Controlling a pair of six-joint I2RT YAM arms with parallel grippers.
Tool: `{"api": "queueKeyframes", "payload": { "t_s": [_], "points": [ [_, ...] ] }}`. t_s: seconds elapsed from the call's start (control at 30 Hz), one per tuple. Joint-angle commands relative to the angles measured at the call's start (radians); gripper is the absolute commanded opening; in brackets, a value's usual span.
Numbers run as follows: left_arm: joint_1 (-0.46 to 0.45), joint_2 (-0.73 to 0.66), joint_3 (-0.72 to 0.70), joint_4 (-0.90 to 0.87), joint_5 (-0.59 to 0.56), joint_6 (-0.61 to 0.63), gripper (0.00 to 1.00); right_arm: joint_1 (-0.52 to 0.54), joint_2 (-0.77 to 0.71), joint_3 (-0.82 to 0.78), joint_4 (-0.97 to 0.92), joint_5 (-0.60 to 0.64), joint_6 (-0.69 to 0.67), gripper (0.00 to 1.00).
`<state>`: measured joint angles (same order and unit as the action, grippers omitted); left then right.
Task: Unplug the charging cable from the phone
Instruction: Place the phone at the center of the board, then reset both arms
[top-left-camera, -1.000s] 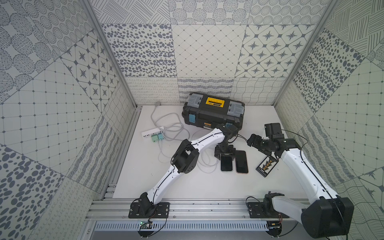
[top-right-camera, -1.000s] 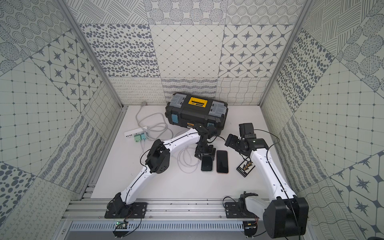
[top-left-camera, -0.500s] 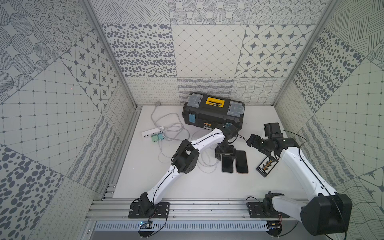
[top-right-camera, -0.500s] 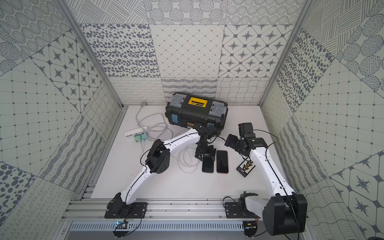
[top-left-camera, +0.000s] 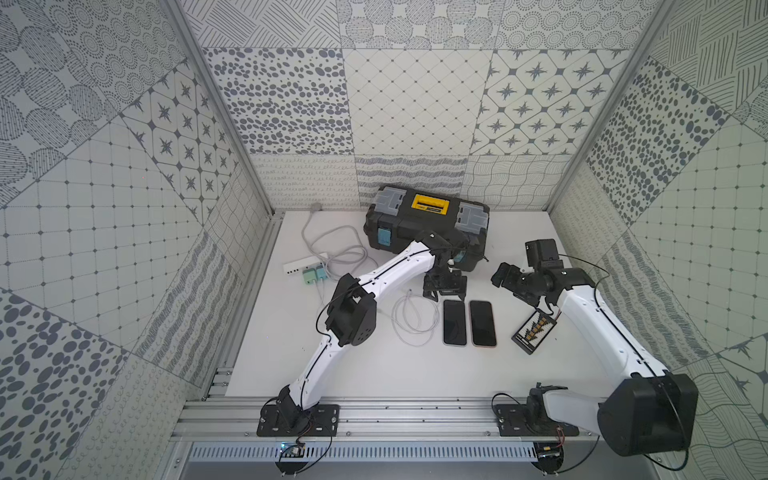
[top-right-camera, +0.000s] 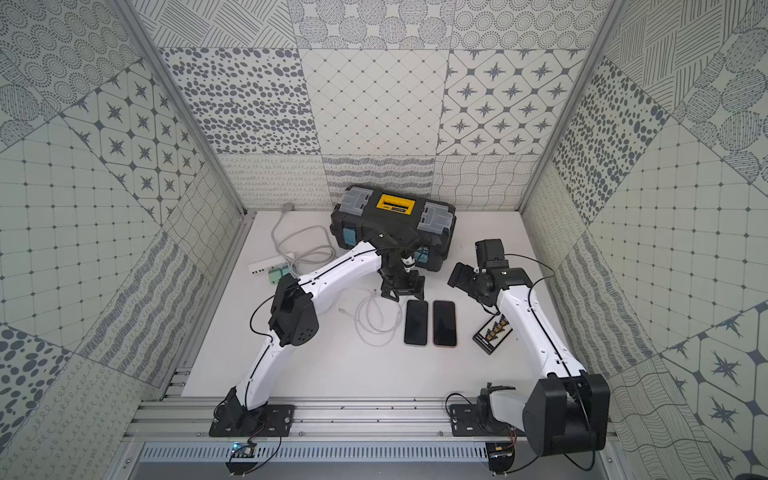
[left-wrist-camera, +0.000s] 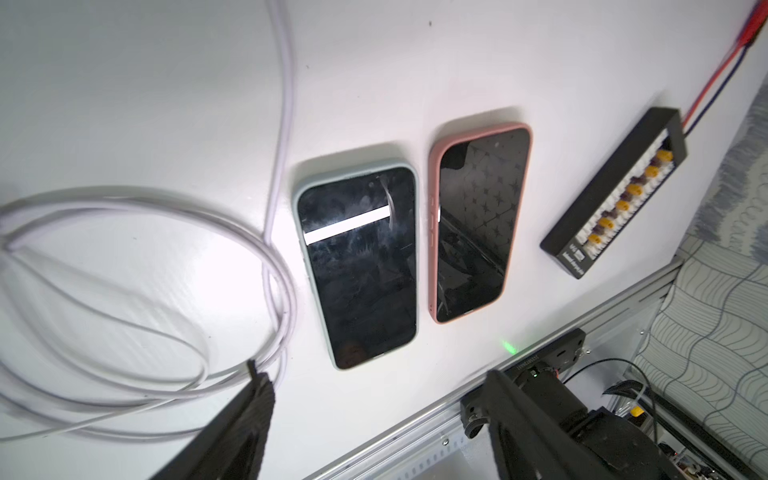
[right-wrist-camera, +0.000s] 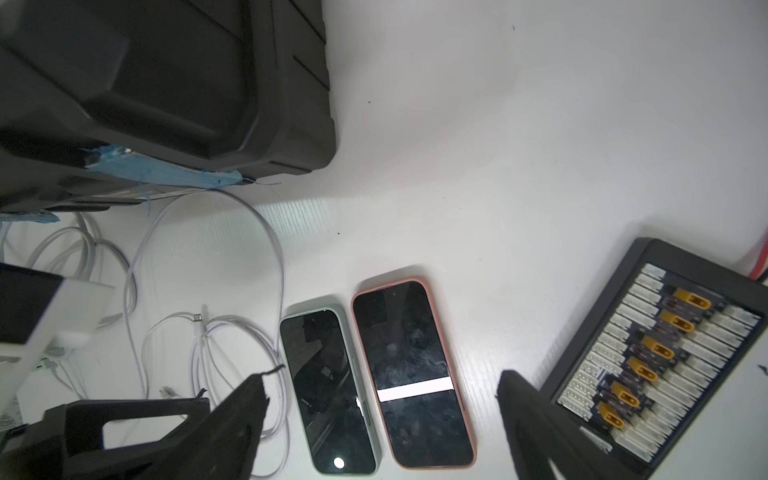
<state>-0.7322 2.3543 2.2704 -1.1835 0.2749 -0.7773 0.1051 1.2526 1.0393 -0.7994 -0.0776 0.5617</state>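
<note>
At your far left, a white power strip (top-left-camera: 300, 264) lies on the white surface (top-left-camera: 374, 374). Next comes the loose coil of white charging cable (top-left-camera: 412, 322), just beside the pale-green-cased phone (top-left-camera: 454, 323). Its plug (right-wrist-camera: 198, 318) lies free, apart from the phone. A pink-cased phone (top-left-camera: 482, 323) lies alongside, then a black connector board (top-left-camera: 534, 331). A black toolbox (top-left-camera: 426, 224) sits behind them. Your left hand (top-left-camera: 444, 295) points down between the toolbox and the phones, spread wide and holding nothing. Your right hand (top-left-camera: 500, 276) hangs raised, tilted toward the phones, equally wide and empty.
</note>
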Motion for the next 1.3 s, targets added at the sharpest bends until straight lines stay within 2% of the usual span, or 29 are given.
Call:
{"api": "queueKeyframes", "payload": {
  "t_s": [0.0, 0.33, 0.7, 1.07, 1.27],
  "points": [
    [0.063, -0.087, -0.068, 0.036, -0.044, 0.036, 0.81, 0.026, 0.026, 0.043, 0.032, 0.003, 0.011, 0.91],
    [0.217, -0.266, -0.286, 0.17, -0.028, 0.018, 0.78, 0.099, 0.105, 0.108, 0.037, 0.024, 0.025, 0.91],
    [0.341, -0.456, -0.629, 0.349, -0.015, -0.052, 0.77, 0.178, 0.198, 0.143, 0.051, 0.05, 0.042, 0.91],
    [0.41, -0.619, -0.871, 0.425, -0.079, -0.057, 0.78, 0.206, 0.255, 0.176, 0.055, 0.081, 0.033, 0.91],
    [0.435, -0.685, -0.912, 0.465, -0.133, -0.011, 0.79, 0.206, 0.245, 0.185, 0.057, 0.135, 0.016, 0.93]
  ]
}}
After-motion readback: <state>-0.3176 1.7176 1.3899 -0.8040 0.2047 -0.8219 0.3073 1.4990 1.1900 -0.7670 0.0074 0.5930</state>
